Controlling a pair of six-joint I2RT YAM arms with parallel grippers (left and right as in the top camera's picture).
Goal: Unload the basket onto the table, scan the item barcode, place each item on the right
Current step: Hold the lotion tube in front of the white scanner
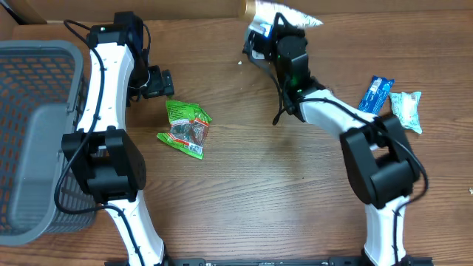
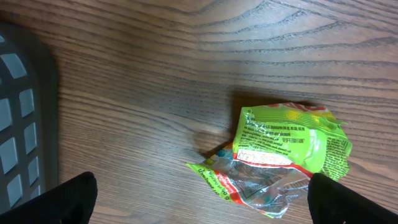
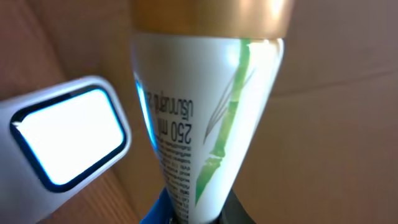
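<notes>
My right gripper (image 1: 275, 35) is raised at the back of the table and shut on a white tube (image 3: 205, 118) that has a gold cap (image 3: 211, 15), a green bamboo drawing and a printed side. In the right wrist view its jaws (image 3: 202, 214) pinch the tube's body. The tube's print faces a white scanner (image 3: 65, 140) with a bright window, just to its left. The tube (image 1: 294, 18) and the scanner (image 1: 258, 31) also show from overhead. My left gripper (image 1: 162, 83) hangs open above the table, and a green snack bag (image 2: 283, 155) lies beyond its right finger.
A grey mesh basket (image 1: 37, 89) stands at the left edge; its wall (image 2: 18, 124) shows in the left wrist view. The green bag (image 1: 187, 127) lies mid-table. A blue packet (image 1: 375, 94) and a pale teal packet (image 1: 406, 109) lie at the right.
</notes>
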